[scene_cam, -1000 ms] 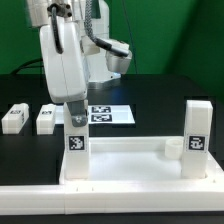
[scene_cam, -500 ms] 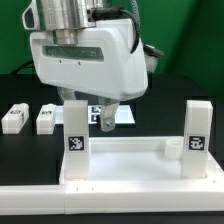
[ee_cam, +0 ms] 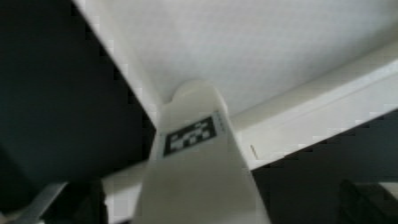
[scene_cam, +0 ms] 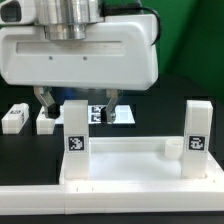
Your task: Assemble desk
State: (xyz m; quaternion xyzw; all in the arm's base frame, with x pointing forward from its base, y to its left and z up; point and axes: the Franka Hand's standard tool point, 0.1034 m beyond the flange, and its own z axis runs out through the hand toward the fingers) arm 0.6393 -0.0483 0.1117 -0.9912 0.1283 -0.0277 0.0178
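black table (scene_cam: 168, 115) holds the large white plastic tray-like desk top (scene_cam: 130, 152). a white tagged square-post leg (scene_cam: 75, 135) stands upright in the desk top's corner on the exterior view's left. my gripper (scene_cam: 78, 106) hangs wide open and empty, fingers either side of that leg. i judge this leg is being seated; next i'd close on it and twist.

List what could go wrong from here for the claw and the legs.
1. The claw is open about the top of the upright leg on the exterior view's left; if off-centre, a finger may strike and tilt it in the desk top.
2. Two loose legs lie near that finger; a sideways move might nudge them, though depth is unclear.
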